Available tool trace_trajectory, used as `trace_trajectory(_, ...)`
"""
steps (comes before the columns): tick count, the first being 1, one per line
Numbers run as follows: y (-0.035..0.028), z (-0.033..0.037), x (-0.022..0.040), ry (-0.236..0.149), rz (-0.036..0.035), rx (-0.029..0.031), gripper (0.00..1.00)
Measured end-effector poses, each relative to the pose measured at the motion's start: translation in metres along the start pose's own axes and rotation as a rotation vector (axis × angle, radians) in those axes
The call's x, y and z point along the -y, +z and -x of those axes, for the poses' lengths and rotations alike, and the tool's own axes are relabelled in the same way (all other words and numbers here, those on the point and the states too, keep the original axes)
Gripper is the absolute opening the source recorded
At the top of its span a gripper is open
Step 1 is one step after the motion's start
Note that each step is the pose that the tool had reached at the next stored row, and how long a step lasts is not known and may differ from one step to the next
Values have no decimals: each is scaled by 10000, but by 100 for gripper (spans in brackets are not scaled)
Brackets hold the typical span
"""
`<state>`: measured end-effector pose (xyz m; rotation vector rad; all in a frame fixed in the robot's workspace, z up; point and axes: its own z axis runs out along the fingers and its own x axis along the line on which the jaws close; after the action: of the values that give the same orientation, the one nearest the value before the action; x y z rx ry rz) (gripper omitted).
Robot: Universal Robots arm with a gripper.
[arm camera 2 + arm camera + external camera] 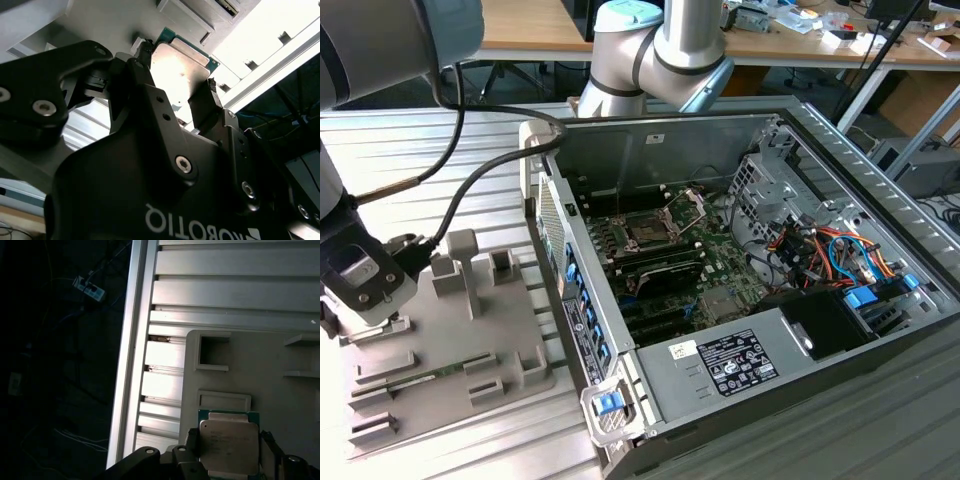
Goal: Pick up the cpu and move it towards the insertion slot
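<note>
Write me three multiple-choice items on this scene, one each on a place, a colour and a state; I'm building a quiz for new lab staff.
1. Where is the chip?
A) in a drawer
B) at the pincer, over the grey tray
C) on the floor
2. What colour is the chip's top?
A) red
B) black
C) silver
3. The computer case is:
A) open
B) closed
C) upside down

Answers: B, both wrist views show the chip at the pincer above the tray; C, its top gleams silver; A, the boards inside the case are exposed.

Exterior view: high, wide over computer case. Both wrist views: close on cpu.
</note>
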<state>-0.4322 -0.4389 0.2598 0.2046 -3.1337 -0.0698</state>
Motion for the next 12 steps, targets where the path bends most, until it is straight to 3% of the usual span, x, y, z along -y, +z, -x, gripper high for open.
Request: trace_trajectory(12,-79,0,-4,0,0,0,55)
